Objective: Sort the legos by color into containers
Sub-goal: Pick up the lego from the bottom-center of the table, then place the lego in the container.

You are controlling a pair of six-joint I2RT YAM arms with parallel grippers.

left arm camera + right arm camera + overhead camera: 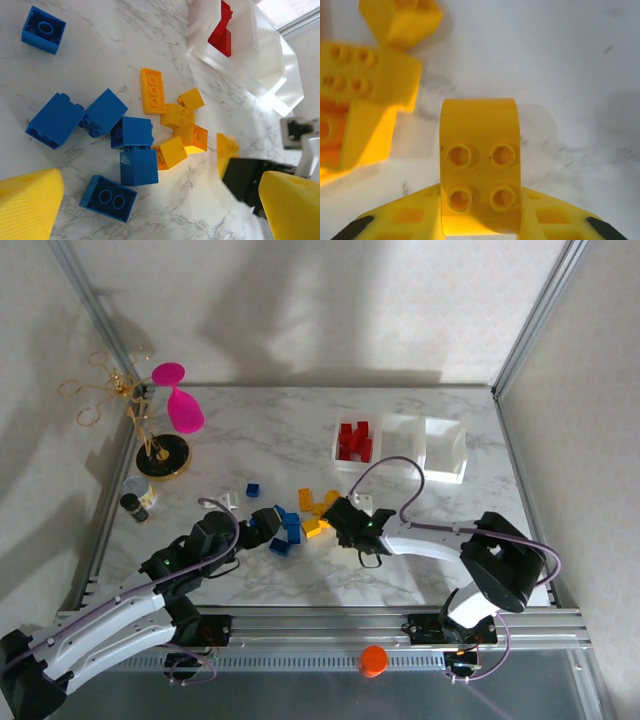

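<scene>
yellow lego pinched, reds already in a bin

grips a yellow lego [480, 165] with the right gripper [480, 217], jaws pressed against its two sides, four studs turned up toward the wrist camera. holds it just above the marble table [250, 440], near the middle, beside the loose pile. from the top view, cannot tell whether the brick touches the surface.

spreads the left gripper [160, 205] wide apart, with its yellow fingers [30, 200] at either lower corner of the wrist view. hovers above the blue legos [135, 150], which lie bunched together, some touching, some studs-down. leaves one more blue brick [43, 29] off by itself, toward the far left of the pile.

finds the other yellow legos [175, 125] heaped just beside the blue ones, on the side toward the containers [445, 472]. among them, one long flat plate lying studs-down and several square bricks tilted against each other.

shows the red legos [354, 440] stacked inside the left bin of the three, toward the back of the table, just right of centre, a short way from the pile.

places a pink ornament [178, 400] and a black-capped jar [135, 502] along the left edge, far from the bricks.
</scene>
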